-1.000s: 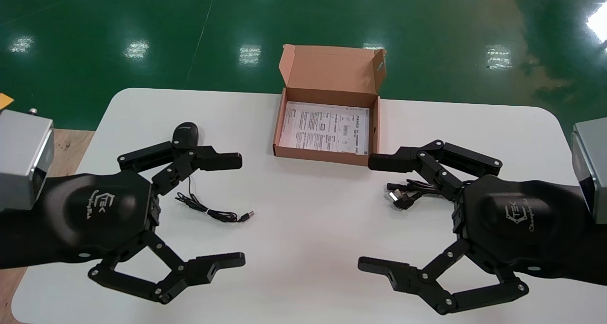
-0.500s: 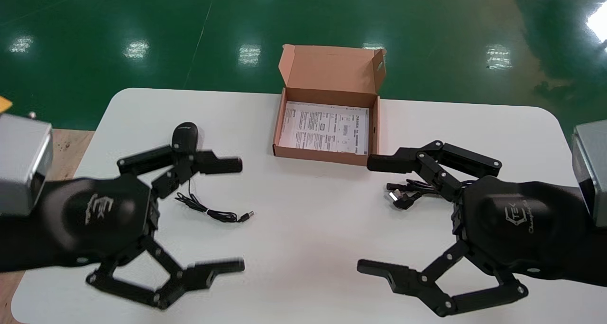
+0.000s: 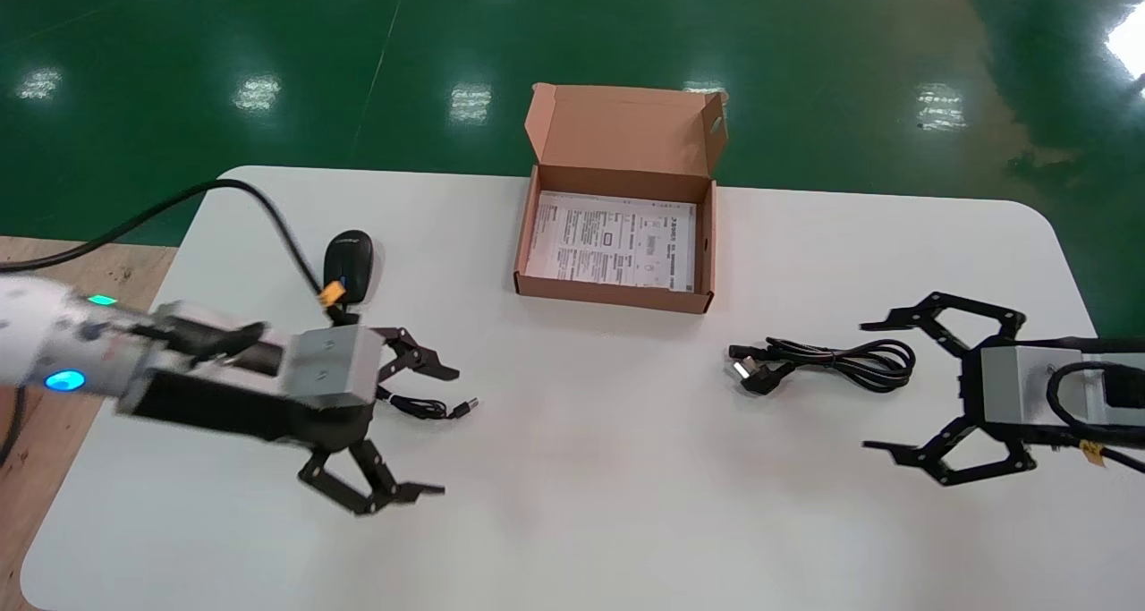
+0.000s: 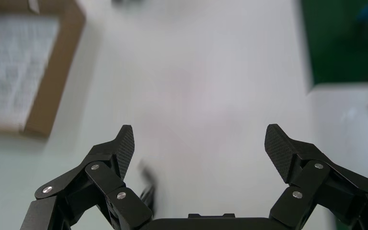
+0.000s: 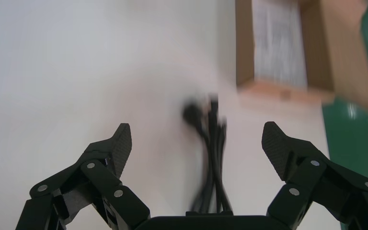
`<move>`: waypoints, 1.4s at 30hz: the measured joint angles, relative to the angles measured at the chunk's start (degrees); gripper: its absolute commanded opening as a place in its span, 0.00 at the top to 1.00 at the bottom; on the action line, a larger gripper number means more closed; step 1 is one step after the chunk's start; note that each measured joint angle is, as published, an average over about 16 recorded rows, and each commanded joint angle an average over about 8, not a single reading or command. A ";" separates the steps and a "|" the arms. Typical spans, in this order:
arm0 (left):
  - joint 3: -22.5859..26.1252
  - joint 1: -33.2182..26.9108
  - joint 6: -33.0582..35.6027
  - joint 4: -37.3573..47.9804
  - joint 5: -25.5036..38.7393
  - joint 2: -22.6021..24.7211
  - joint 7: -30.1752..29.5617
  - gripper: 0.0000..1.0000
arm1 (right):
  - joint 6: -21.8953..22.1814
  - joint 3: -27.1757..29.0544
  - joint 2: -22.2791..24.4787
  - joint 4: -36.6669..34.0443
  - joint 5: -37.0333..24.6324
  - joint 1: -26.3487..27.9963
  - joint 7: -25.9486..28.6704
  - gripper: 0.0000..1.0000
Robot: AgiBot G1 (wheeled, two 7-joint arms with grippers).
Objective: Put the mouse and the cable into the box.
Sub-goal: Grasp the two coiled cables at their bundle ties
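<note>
Left gripper (image 3: pixel 445 432), jaws spread, hovers near the smooth oval mouse (image 3: pixel 348 266). Right gripper (image 3: pixel 865 387), likewise spread, faces the coiled black cable (image 3: pixel 832 362).

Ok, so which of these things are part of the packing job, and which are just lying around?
For the job: black mouse; bundled black cable; open cardboard box; left gripper near the mouse and right gripper near the cable, both open.
Just there: printed sheet inside the box; white table.
</note>
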 measured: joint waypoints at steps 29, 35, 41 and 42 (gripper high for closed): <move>7.51 -12.18 -11.98 45.95 15.68 17.62 32.42 0.00 | 15.81 -5.71 -17.14 -37.00 -14.07 12.95 -20.67 0.04; 7.59 -12.31 -13.65 48.47 15.87 18.49 34.47 0.42 | 15.90 -5.47 -18.36 -39.86 -13.71 13.20 -20.87 0.75; 7.64 -12.34 -14.36 49.29 15.98 18.79 35.10 0.99 | 15.75 -5.26 -18.73 -40.98 -13.40 13.28 -20.66 1.00; 7.64 -12.34 -14.39 49.34 15.99 18.80 35.12 1.00 | 15.76 -5.26 -18.75 -41.03 -13.39 13.30 -20.66 1.00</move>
